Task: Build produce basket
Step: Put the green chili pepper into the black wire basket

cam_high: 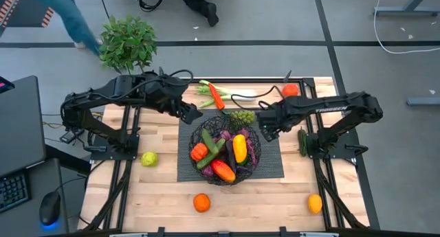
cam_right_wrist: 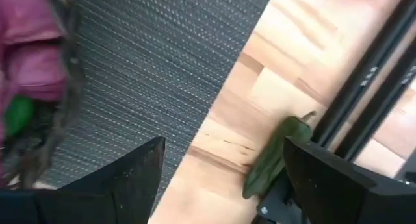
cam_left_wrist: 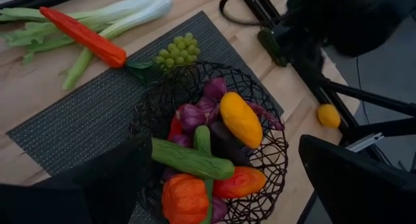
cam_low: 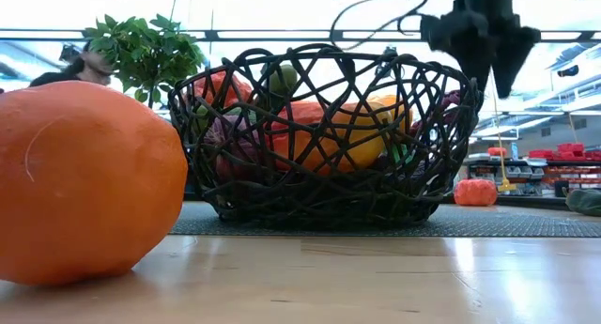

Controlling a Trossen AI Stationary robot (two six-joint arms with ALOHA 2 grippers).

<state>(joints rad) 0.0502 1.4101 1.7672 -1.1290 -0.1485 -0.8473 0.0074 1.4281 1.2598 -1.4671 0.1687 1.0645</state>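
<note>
The basket [cam_high: 225, 149] sits mid-surface on a dark mat [cam_high: 271, 165], holding produce (a yellow pepper [cam_high: 239, 148] on top). The right tool [cam_high: 265, 130] hovers at its right rim, fingers wide and empty; the left tool [cam_high: 192, 115], also wide, hangs at its far-left rim.

The round black wire basket [cam_high: 225, 149] sits on the dark grey woven mat [cam_high: 271, 163] at the middle of the pale wooden counter [cam_high: 165, 196]. Inside the basket lie the yellow pepper [cam_high: 239, 148], green cucumbers [cam_high: 210, 152] and purple eggplants [cam_high: 251, 153]. The green grape bunch [cam_high: 241, 117] lies on the mat, touching the basket rim at 1 o'clock. The long white-green leek [cam_high: 230, 94] lies at 12 o'clock, an orange [cam_high: 201, 202] at 7 o'clock, a yellow lemon [cam_high: 315, 203] at 4 o'clock.
</note>
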